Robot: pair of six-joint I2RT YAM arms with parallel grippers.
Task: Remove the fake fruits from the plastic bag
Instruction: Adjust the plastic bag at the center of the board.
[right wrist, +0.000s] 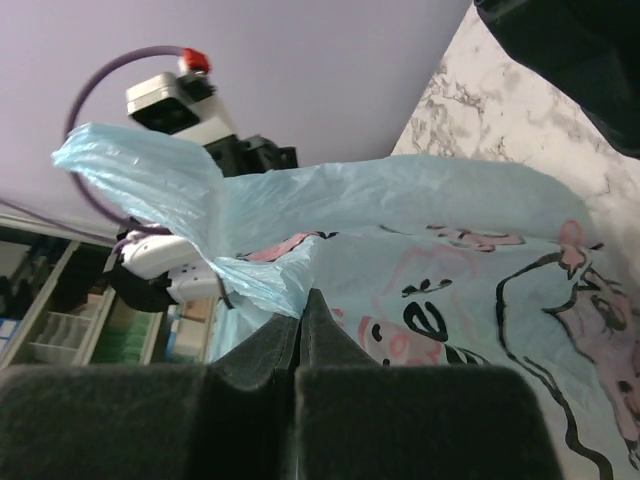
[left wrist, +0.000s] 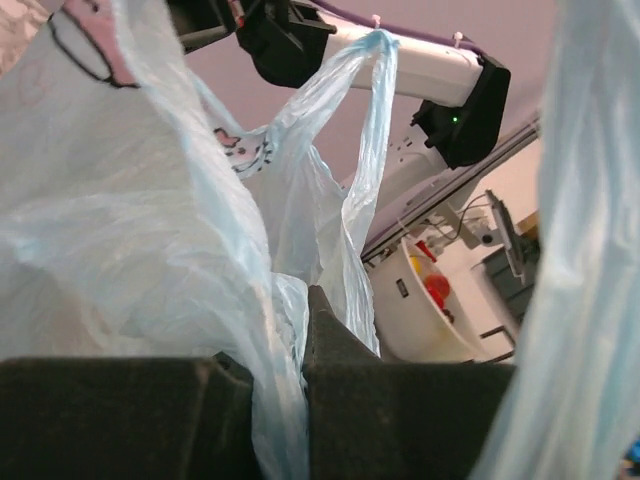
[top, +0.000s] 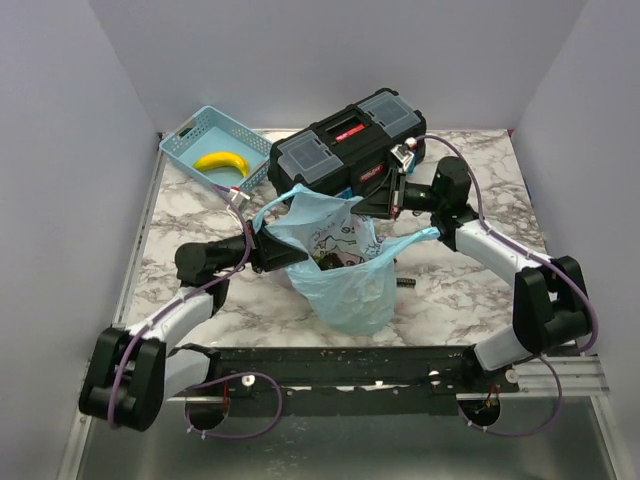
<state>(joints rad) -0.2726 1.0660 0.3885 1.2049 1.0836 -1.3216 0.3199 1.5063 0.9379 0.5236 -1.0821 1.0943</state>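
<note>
The light-blue plastic bag (top: 345,275) stands at the table's middle, its mouth held open between both grippers. My left gripper (top: 278,246) is shut on the bag's left rim; in the left wrist view the film (left wrist: 270,390) is pinched between the pads. My right gripper (top: 370,205) is shut on the far right rim, and the printed film (right wrist: 440,300) shows there. One yellow fake banana (top: 222,161) lies in the lattice basket (top: 185,135). Something dark shows inside the bag's mouth; I cannot tell any fruit apart in there.
A black toolbox (top: 345,145) stands just behind the bag, close to my right gripper. A loose bag handle (top: 415,238) stretches to the right. A small dark piece (top: 405,285) lies on the marble right of the bag.
</note>
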